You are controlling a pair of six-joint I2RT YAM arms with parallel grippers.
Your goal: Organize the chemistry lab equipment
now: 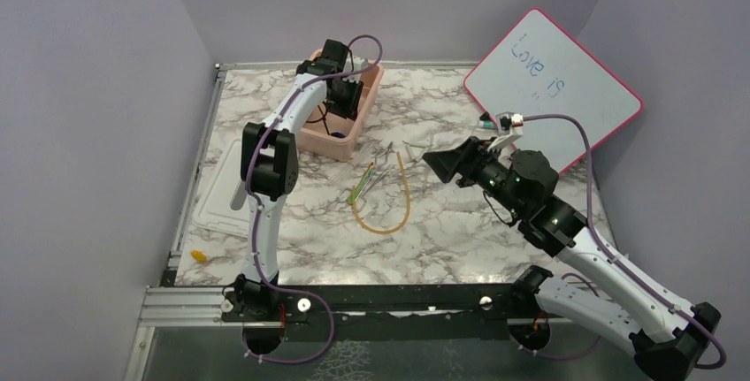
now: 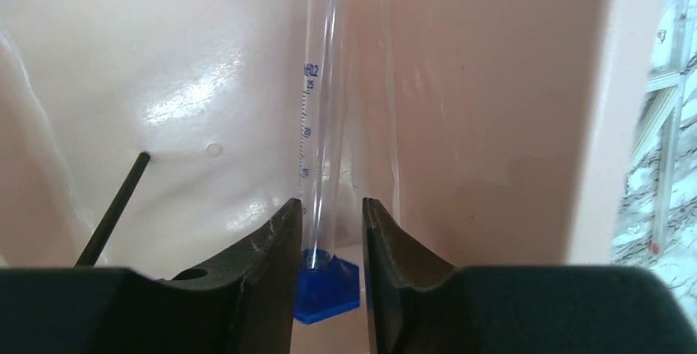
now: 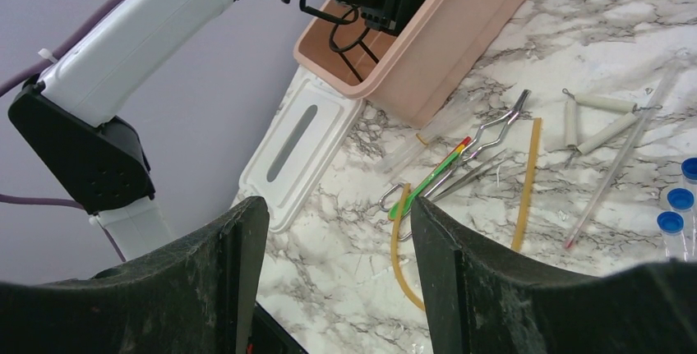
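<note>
Cylinder (image 2: 316,108) in the pink tub (image 2: 493,83), left gripper (image 2: 330,204) parted around it; tongs (image 3: 493,128), amber tube (image 3: 526,181) lie outside; right gripper (image 3: 337,206) gapes empty.

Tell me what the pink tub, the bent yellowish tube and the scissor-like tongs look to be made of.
Pink tub: probably smooth moulded plastic, with a glossy sheen inside. Amber tube: likely rubber or latex, matte and lying in a soft curve. Tongs: metal, judging by the thin, silvery, reflective arms.
</note>
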